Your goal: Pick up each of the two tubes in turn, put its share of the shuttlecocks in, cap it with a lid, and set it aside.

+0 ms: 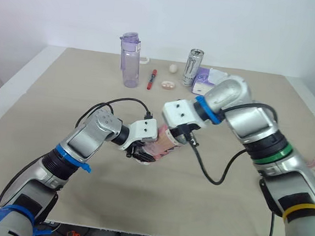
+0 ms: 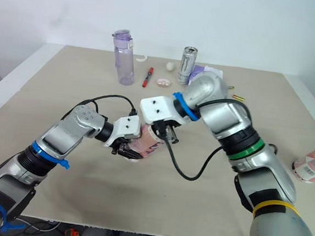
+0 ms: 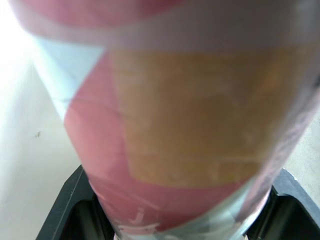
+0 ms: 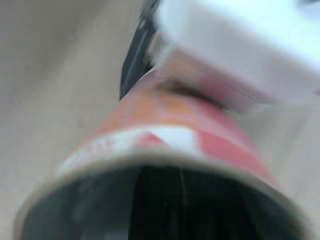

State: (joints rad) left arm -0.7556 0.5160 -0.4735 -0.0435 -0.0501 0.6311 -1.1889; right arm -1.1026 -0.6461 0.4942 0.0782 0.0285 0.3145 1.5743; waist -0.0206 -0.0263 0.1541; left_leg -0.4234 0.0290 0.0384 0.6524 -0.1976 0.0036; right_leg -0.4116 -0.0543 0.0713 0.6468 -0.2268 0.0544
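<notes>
Beige desk (image 1: 53, 114), white wall: left tool (image 1: 143, 151) pinches pink-and-orange cardboard tube (image 1: 163, 143), mouth uncapped, facing right tool (image 1: 180, 137), its grip impossible to tell. Filling and capping likely not yet done.

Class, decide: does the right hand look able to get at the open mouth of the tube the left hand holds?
Probably yes. The right hand sits right at the open mouth of the tube, with nothing between; the left hand grips the tube farther along, clear of the rim.

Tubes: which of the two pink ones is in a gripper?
The tube mid-table, clamped between the left gripper's fingers, its open mouth facing the right wrist camera. The other tube sits apart at the table's right edge.
</notes>
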